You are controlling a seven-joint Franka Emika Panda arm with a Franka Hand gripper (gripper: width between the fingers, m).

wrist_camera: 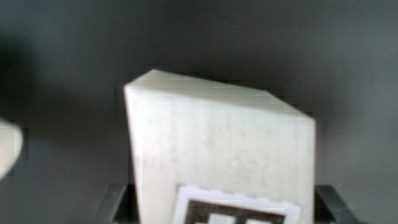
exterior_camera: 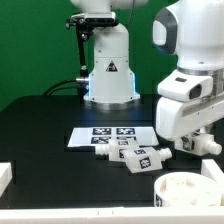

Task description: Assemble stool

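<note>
In the wrist view my gripper (wrist_camera: 224, 208) is shut on a white stool leg (wrist_camera: 222, 135). The leg fills the space between the two dark fingers (wrist_camera: 121, 205), and its black-and-white tag (wrist_camera: 240, 212) sits between them. In the exterior view the gripper (exterior_camera: 198, 146) hangs at the right, just above and behind the round rimmed seat (exterior_camera: 186, 194) near the front right. The held leg can be seen there under the gripper. Two more white legs (exterior_camera: 105, 151) (exterior_camera: 142, 160) lie on the black table in front of the marker board (exterior_camera: 110, 134).
The robot's white base (exterior_camera: 108, 70) stands at the back centre. A white piece (exterior_camera: 5, 178) shows at the exterior view's left edge and another (exterior_camera: 214, 176) at the right edge beside the seat. A pale curved edge (wrist_camera: 9, 150) shows at the side of the wrist view.
</note>
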